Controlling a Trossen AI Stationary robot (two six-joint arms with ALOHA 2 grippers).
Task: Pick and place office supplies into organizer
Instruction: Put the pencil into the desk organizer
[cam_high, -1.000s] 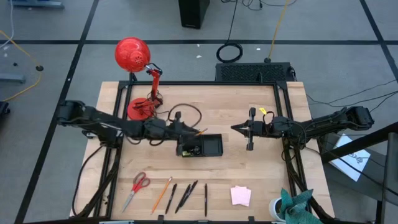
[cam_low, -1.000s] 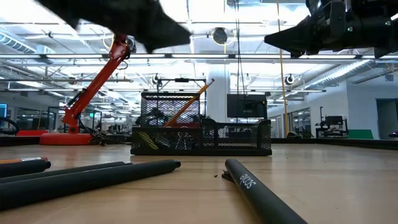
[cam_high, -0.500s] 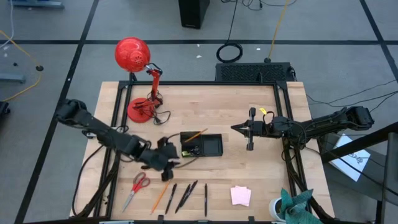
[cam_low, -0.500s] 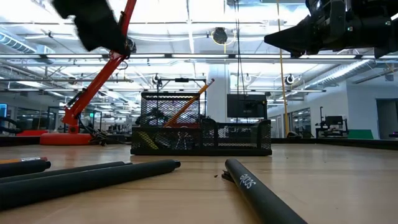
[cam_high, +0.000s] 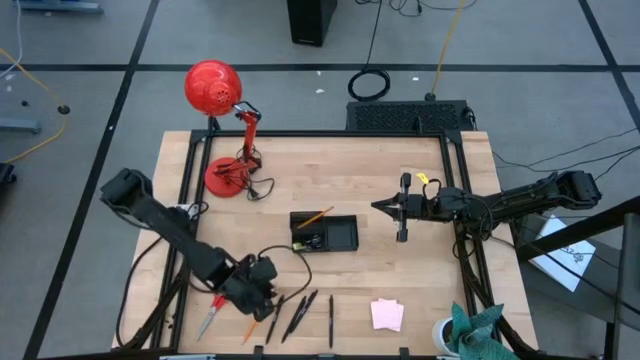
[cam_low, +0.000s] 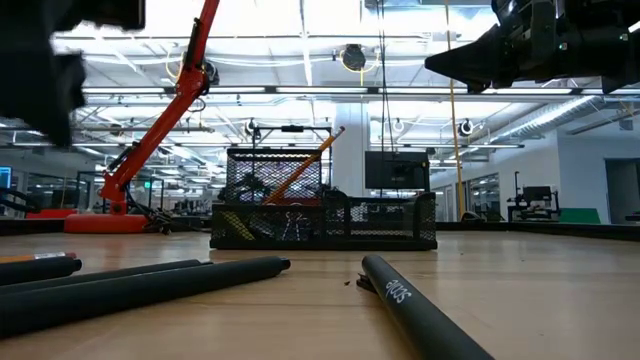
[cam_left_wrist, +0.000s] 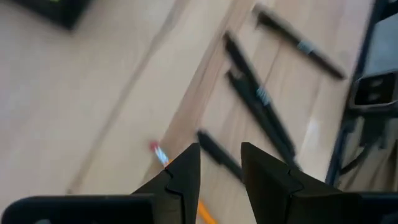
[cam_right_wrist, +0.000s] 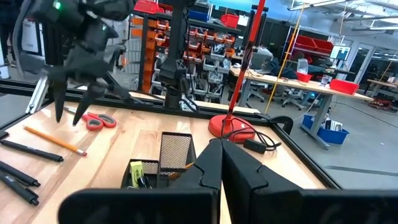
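My left gripper (cam_high: 260, 297) (cam_left_wrist: 221, 163) hangs open near the table's near edge, above an orange pencil (cam_left_wrist: 160, 154) (cam_high: 251, 325) and several thin dark pens (cam_left_wrist: 255, 99) (cam_high: 300, 313) lying flat. Red-handled scissors (cam_high: 214, 310) (cam_right_wrist: 93, 119) lie just left of them. The black mesh organizer (cam_high: 324, 233) (cam_low: 325, 215) stands mid-table with another orange pencil (cam_low: 305, 165) leaning out of it and a yellow-green piece (cam_right_wrist: 136, 168) inside. A pink sticky-note pad (cam_high: 387, 314) rests near the near edge. My right gripper (cam_high: 382, 207) (cam_right_wrist: 221, 155) is shut and hovers right of the organizer.
A red desk lamp (cam_high: 212, 88) stands on its round base (cam_high: 224, 176) at the far left, its cord trailing toward the organizer. A green cloth in a cup (cam_high: 470, 330) sits at the near right corner. Bare wood lies between the organizer and the pens.
My left gripper has swung away from the organizer toward the table's near edge and down, still moving over the pencil and pens. The orange pencil in the organizer stays leaning where it was. My right arm has kept still.
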